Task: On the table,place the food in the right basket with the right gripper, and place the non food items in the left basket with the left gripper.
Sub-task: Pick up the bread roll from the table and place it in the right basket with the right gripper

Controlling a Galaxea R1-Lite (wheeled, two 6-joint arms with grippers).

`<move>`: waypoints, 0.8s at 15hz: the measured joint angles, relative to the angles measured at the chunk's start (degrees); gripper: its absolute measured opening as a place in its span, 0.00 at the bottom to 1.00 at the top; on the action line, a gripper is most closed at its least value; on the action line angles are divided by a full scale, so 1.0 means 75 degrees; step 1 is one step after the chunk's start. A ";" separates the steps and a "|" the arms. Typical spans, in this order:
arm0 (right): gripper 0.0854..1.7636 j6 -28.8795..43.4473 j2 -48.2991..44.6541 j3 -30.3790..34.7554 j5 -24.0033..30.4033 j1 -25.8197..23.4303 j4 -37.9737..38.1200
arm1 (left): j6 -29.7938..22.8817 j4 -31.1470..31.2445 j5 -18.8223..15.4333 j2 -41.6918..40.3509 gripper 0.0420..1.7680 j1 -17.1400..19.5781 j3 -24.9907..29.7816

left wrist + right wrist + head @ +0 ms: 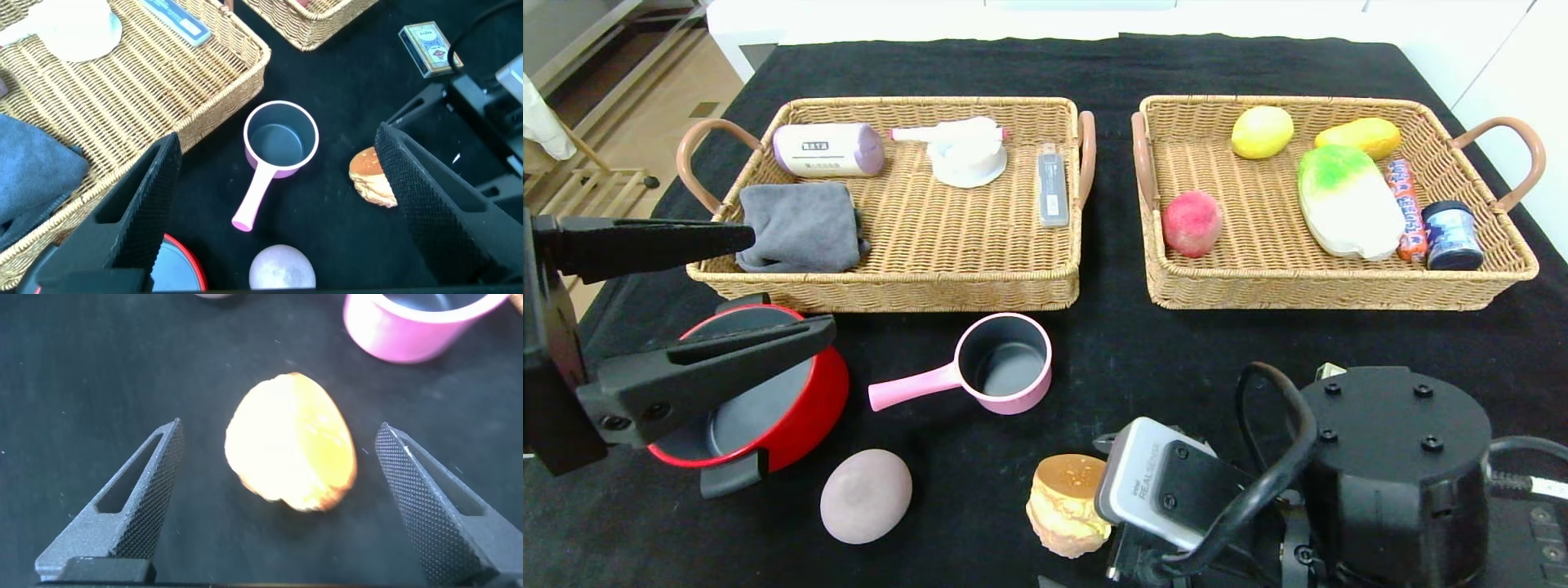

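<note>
My left gripper [795, 282] is open and empty, hovering above the red pot [809, 416] at the table's front left; in the left wrist view [278, 137] the pink saucepan [281, 137] lies below its fingers. The saucepan [1003, 363] sits mid-table. My right gripper [279, 426] is open, its fingers either side of the burger bun [290, 453], not touching it. The bun [1068, 505] and the lilac egg-shaped lump [866, 495] lie at the front. The napa cabbage [1347, 200] lies in the right basket [1339, 290]. The card box [426, 45] lies behind my right wrist.
The left basket [890, 282] holds a grey cloth [800, 224], a lilac cylinder [827, 149], a white item [968, 155] and a grey bar [1052, 186]. The right basket also holds a red peach [1192, 222], two yellow fruits [1262, 131], a snack tube [1406, 204] and a dark jar [1451, 235].
</note>
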 joint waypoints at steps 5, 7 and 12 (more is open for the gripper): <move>0.97 -0.0044 0.0507 -0.0081 -0.0343 0.0083 -0.0310 | 0.0000 0.0000 0.0000 -0.0029 0.97 0.0000 0.0000; 0.97 -0.0044 0.0702 -0.0085 -0.0372 0.0083 -0.0597 | 0.0000 0.0003 -0.0007 -0.0044 0.97 0.0000 0.0000; 0.97 -0.0047 0.1055 -0.0063 -0.0393 0.0073 -0.0972 | 0.0000 0.0000 -0.0007 -0.0073 0.97 0.0000 -0.0003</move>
